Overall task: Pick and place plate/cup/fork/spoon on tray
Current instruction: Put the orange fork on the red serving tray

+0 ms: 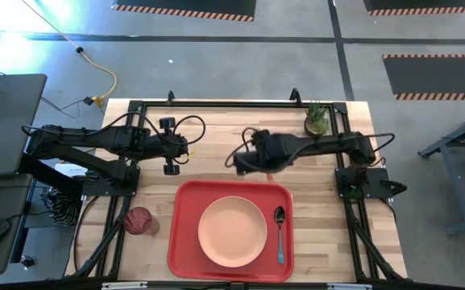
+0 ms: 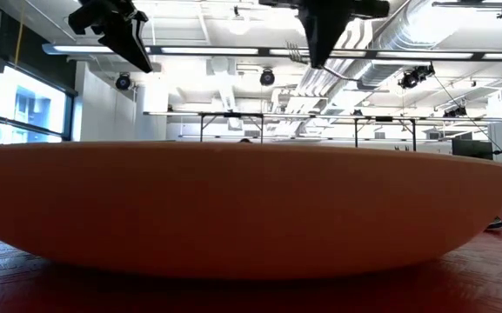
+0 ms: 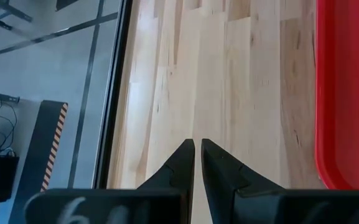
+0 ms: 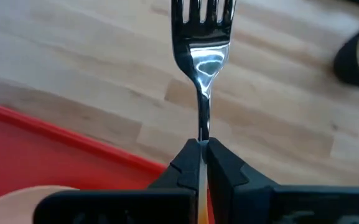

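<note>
Pale wooden planks are making up the counter I am working over, with grey floor all round it. Largest on it, the red tray is sitting at the near middle, and the peach plate is lying in its centre. Beside the plate, toward the right arm, the spoon is resting inside the tray, bowl toward the far edge and blue handle toward the near one. The cup is standing off the tray on the bare wood, just beside its left rim.

I am holding the fork in the right gripper, its fingers clenched on the neck above the handle. The tines are pointing out to one side of the fingers, long axis crosswise to them. From the high view this gripper is hanging just past the tray's far rim, so I judge the fork needs carrying toward me, into the tray.

The left gripper is waiting above bare wood beyond the tray's far left corner, fingers nearly closed on nothing, and it is the nearer arm to the cup.
</note>
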Action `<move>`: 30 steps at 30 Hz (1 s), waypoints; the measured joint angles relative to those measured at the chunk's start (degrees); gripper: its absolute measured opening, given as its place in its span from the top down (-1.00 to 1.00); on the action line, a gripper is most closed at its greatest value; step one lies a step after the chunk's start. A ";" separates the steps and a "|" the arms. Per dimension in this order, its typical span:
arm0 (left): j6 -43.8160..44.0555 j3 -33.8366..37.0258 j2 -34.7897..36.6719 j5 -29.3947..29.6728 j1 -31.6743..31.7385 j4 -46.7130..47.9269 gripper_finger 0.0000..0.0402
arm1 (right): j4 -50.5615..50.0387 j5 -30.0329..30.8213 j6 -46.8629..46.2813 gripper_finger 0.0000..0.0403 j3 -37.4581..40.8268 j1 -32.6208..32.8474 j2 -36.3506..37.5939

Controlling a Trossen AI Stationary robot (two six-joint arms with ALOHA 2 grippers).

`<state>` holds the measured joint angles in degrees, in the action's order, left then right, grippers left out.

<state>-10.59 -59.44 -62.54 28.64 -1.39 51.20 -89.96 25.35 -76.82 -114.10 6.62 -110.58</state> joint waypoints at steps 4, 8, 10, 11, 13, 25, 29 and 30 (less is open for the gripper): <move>-0.02 0.00 0.00 0.00 0.00 0.00 0.91 | 0.03 -2.67 -6.23 1.00 4.55 2.41 0.40; -0.04 0.00 -0.02 0.00 0.01 -0.02 0.91 | -0.04 -7.14 -13.34 1.00 8.90 4.62 0.61; -0.02 0.00 -0.02 0.00 0.02 -0.02 0.91 | 0.34 -9.10 -16.36 1.00 10.99 5.82 0.94; -0.04 0.00 -0.02 0.00 0.00 -0.02 0.91 | 0.53 -10.10 -18.33 1.00 11.99 6.49 1.22; -0.02 0.00 -0.02 0.00 0.02 -0.02 0.91 | 0.56 -11.86 -22.18 1.00 13.61 7.96 1.62; -0.07 0.00 -0.02 0.02 0.00 -0.05 0.91 | 3.99 -15.94 -37.41 1.00 16.06 15.89 1.68; -0.07 0.00 -0.02 0.01 0.01 -0.06 0.91 | 5.14 -15.98 -41.20 1.00 16.06 17.86 1.68; -0.07 0.00 -0.02 0.01 0.00 -0.05 0.91 | 5.61 -15.99 -41.87 1.00 16.06 18.37 1.68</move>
<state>-10.66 -59.44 -62.57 28.65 -1.39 51.16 -84.35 9.37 -118.69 -98.04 24.99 -108.90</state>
